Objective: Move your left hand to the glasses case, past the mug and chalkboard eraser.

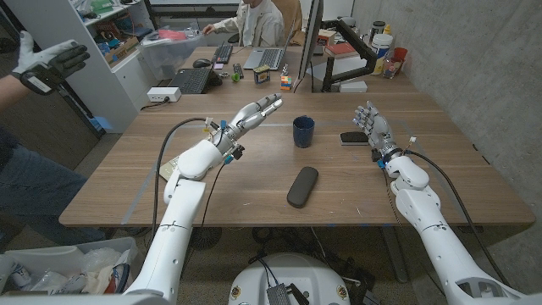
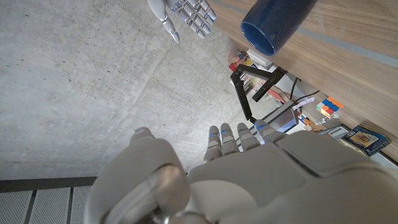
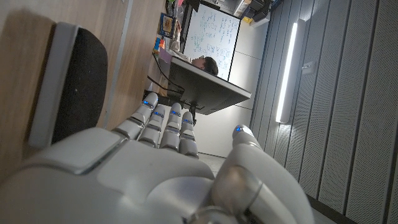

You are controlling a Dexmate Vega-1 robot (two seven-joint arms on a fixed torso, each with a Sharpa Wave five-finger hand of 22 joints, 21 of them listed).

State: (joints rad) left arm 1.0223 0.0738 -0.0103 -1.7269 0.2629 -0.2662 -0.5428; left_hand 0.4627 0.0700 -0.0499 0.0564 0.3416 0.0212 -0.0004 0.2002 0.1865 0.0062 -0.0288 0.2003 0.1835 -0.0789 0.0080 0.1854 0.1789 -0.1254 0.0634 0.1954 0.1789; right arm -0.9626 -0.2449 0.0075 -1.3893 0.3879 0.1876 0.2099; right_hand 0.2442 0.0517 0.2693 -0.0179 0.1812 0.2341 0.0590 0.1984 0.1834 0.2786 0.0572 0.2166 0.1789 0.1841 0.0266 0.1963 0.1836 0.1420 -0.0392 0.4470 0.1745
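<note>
Glasses case point(image 1: 302, 186) lies on table nearer me than mug point(image 1: 303, 131), well apart from my left hand point(image 1: 252, 116), which hangs left of mug. Case long axis slants, far end tipped toward eraser point(image 1: 354, 137). My left hand open, fingers extended, holding nothing, touching nothing.

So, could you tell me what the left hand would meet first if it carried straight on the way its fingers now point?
Probably the mug. The left hand is raised, open, fingers aimed toward it across bare table. Height is unclear, so it might pass above or just behind the rim.
</note>
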